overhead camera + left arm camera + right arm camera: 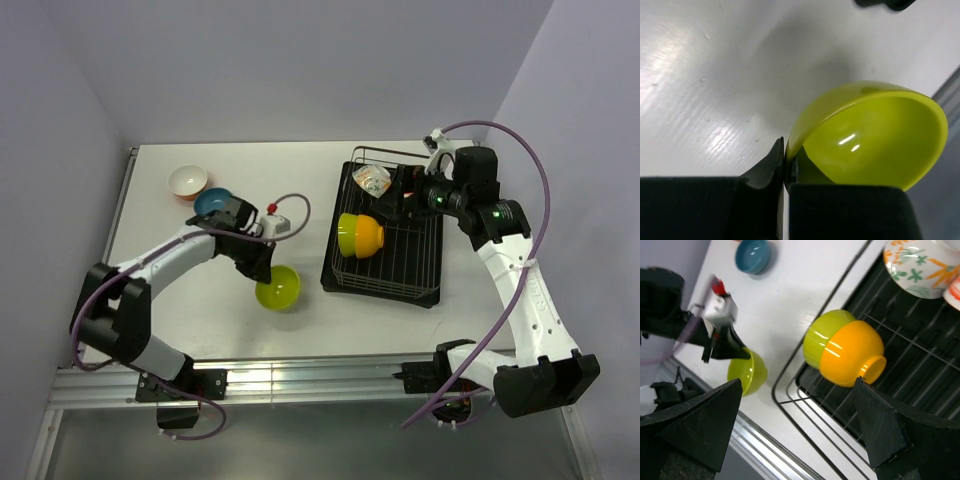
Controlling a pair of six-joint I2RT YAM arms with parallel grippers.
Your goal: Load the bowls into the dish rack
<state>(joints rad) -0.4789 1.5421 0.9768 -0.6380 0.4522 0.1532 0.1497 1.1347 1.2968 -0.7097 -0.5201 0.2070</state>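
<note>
My left gripper (267, 268) is shut on the rim of a lime green bowl (279, 289), tilted just over the white table; the pinch shows in the left wrist view (785, 157) on the bowl (875, 135). The black wire dish rack (400, 262) holds a second lime green bowl (346, 234) nested with an orange bowl (368, 236), and a cream patterned bowl (372, 180). A blue bowl (211, 203) and a salmon-red bowl (188, 181) sit on the table at the far left. My right gripper (397, 196) hangs open and empty over the rack (800, 432).
The right wrist view shows the orange bowl (852, 352), the cream bowl (920, 265), the blue bowl (753, 255) and the rack's rim (790, 405). The table's metal front rail (300, 378) runs along the near edge. Purple walls close the far and side edges.
</note>
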